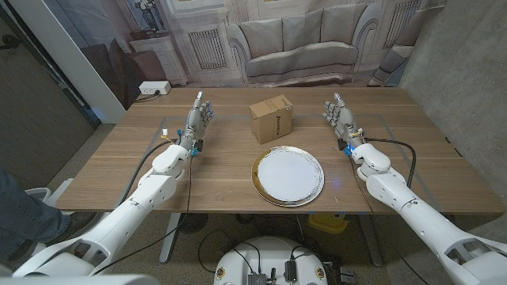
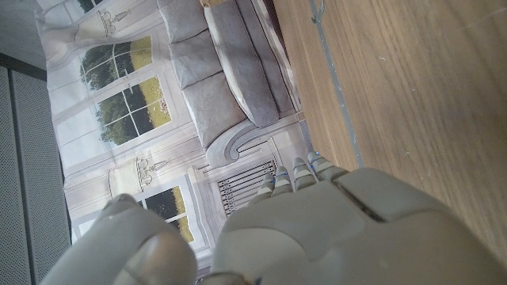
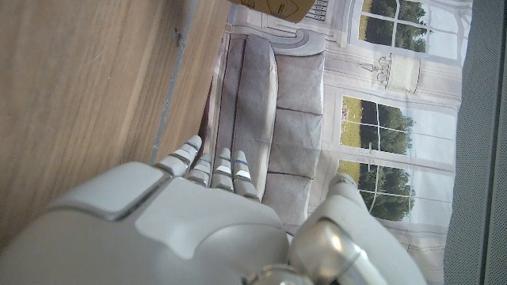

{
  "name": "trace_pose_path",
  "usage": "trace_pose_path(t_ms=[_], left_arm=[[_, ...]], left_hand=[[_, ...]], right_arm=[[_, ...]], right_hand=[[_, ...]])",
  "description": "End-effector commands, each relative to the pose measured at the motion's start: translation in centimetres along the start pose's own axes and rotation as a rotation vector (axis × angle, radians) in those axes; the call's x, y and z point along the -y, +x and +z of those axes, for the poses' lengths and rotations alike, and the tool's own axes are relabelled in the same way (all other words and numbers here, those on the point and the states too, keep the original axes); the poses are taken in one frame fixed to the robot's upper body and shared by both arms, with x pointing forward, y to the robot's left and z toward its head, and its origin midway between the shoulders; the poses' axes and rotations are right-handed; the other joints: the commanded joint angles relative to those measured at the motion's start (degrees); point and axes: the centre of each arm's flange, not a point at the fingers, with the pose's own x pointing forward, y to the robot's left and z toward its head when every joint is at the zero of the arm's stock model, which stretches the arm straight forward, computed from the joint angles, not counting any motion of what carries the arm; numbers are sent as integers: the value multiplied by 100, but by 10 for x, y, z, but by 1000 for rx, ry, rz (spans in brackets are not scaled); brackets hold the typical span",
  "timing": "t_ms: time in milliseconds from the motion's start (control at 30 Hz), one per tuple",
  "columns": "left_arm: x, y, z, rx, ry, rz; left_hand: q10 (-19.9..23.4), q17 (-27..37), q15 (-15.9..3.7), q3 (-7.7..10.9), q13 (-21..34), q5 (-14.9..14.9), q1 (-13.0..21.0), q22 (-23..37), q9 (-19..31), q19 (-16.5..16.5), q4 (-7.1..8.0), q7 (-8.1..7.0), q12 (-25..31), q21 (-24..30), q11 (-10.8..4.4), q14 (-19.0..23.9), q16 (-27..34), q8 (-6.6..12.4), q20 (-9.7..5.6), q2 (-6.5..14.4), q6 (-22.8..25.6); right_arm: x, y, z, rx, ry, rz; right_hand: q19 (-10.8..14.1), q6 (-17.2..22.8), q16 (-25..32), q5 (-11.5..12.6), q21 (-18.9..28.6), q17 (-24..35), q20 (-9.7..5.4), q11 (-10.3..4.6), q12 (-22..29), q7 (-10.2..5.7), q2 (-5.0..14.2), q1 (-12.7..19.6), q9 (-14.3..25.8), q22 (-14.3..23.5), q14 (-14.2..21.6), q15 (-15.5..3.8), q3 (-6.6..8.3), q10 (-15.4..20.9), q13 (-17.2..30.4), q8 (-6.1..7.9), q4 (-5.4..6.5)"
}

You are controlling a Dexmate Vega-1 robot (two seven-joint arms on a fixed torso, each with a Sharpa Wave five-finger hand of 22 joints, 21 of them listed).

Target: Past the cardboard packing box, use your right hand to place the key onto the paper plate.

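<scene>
We see both hands, left [image 1: 202,112] and right [image 1: 339,112], empty, fingers apart, cardboard box [image 1: 271,118] at the paper plate's [image 1: 288,176] 11 o'clock.

Brown cardboard box [image 1: 271,117] with dark print on its side, white paper plate [image 1: 288,176] rimmed in gold, warm brown wood-grain table [image 1: 412,158], and each robot hand, left [image 1: 200,115] and right [image 1: 340,115], pale grey-white

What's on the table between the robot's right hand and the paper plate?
Nothing: in the head view, only bare wooden table lies between the right hand and the paper plate.
</scene>
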Motion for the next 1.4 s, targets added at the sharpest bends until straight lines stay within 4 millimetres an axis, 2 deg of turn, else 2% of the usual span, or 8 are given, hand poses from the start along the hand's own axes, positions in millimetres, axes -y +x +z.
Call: trace_pose_path(t_ms=[33,400,767,1000,1400], left_arm=[[0,1,4,14,-17,8],[7,11,8,16,-11,-4],[13,18,14,17,13,-22],[14,24,7,14,-9,-27],[15,27,0,11,-19,-20]], left_hand=[[5,7,-10,46,24,51,72,25,23,0,-25,-13,55,63,5,28,68,72,-69,33,36],[156,1,-21,61,20,88,154,23,21,81,-62,-21,108,97,-25,172,103,113,-69,121,175],[226,-1,-25,77,18,106,211,22,20,112,-85,-25,128,107,-30,223,106,129,-58,175,242],[264,-3,-13,87,18,114,247,21,20,142,-100,-15,136,116,-23,272,114,139,-47,207,286],[319,-4,-19,97,17,124,300,21,20,171,-122,-29,147,122,-30,314,112,147,-41,248,345]], right_arm=[[-7,-7,-1,19,11,-9],[-3,-11,0,59,22,-16],[-6,-23,2,101,13,-11],[-10,-27,5,117,-21,-11],[-18,-23,14,152,-75,7]], right_hand=[[79,68,34,35,36,23,-61,-19,30,-6,17,60,8,9,35,25,51,56,0,28,-13],[140,148,54,42,40,16,-67,-46,56,-46,52,107,-5,11,133,-10,63,114,-32,50,-42],[220,243,66,49,48,10,-77,-68,97,-92,115,194,-15,12,229,-34,97,222,-61,75,-88],[252,273,67,48,49,9,-76,-95,113,-117,144,247,-18,13,265,-38,116,266,-72,80,-117],[288,367,64,41,41,7,-85,-133,131,-191,201,356,-21,13,318,-52,157,323,-88,104,-178]])
